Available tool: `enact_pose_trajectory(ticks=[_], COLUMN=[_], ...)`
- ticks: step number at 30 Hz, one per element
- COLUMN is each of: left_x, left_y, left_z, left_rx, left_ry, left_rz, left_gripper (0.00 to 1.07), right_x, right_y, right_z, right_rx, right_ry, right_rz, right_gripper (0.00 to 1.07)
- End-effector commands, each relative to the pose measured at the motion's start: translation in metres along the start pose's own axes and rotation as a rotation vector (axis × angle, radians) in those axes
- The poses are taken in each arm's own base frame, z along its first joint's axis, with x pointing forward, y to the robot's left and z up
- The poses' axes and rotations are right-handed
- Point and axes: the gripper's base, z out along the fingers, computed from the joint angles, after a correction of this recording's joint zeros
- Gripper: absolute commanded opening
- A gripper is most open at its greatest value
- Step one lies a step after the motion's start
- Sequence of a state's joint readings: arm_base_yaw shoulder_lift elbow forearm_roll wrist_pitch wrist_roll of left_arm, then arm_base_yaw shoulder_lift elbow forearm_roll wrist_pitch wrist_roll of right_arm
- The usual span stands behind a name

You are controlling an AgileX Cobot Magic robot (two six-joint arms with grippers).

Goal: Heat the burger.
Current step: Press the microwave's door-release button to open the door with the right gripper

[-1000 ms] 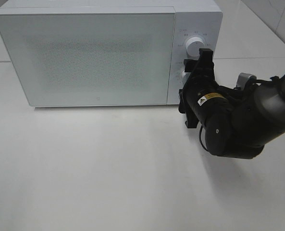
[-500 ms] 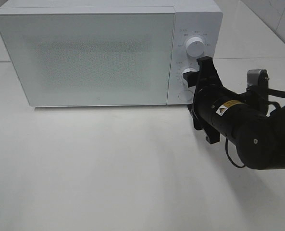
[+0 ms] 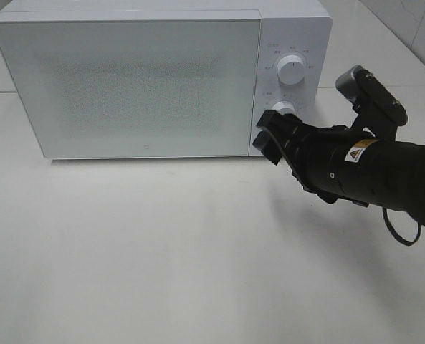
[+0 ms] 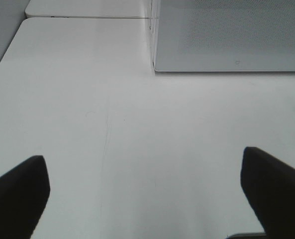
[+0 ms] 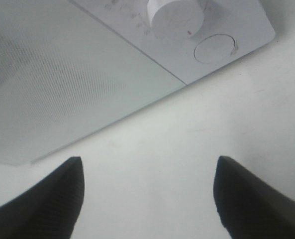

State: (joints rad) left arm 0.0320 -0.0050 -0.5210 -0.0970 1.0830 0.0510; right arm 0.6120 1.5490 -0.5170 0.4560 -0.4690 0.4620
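White surface (image 3: 162,251); microwave (image 3: 140,79) shut, 12 o'clock; right pincer (image 3: 269,137), left pincer (image 4: 145,172) wide, empty; burger unseen, likely soft, grip its sides gently.

Exterior high view: bright, even, diffuse light from above; no hard glare. White worktop (image 3: 162,251) near washed out. Soft, faint shadow on worktop below right end effector (image 3: 267,136); its black body swallows detail. Microwave door (image 3: 126,86) beside it shows grainy speckle.

Left wrist view: left end effector (image 4: 146,194) fingers (image 4: 18,196) are dark, blurred silhouettes; worktop ahead of them sharp, evenly lit.

Right wrist view: fingers likewise soft and black; dial (image 5: 174,17) ahead slightly out of focus; door mesh ahead reads as fine moiré.
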Motion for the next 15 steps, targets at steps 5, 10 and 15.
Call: enact_pose_trajectory(ticks=[5,10,15], left_x=[0.0,0.0,0.0], left_y=[0.0,0.0,0.0], left_z=[-0.002,-0.002,-0.002], left_rx=[-0.002,-0.002,-0.002], left_ry=[-0.025,-0.025,-0.025], left_rz=[-0.005,-0.005,-0.005], left_gripper=[0.99,0.99,0.99], right_x=[0.005,-0.005,-0.02], right_y=[-0.003,-0.001,0.007], right_z=[-0.014,-0.014,-0.021], right_rx=[0.03,0.055,0.112], right_ry=[0.189,0.348,0.46], right_rz=[-0.392,-0.539,-0.693], right_gripper=[0.71,0.71,0.71])
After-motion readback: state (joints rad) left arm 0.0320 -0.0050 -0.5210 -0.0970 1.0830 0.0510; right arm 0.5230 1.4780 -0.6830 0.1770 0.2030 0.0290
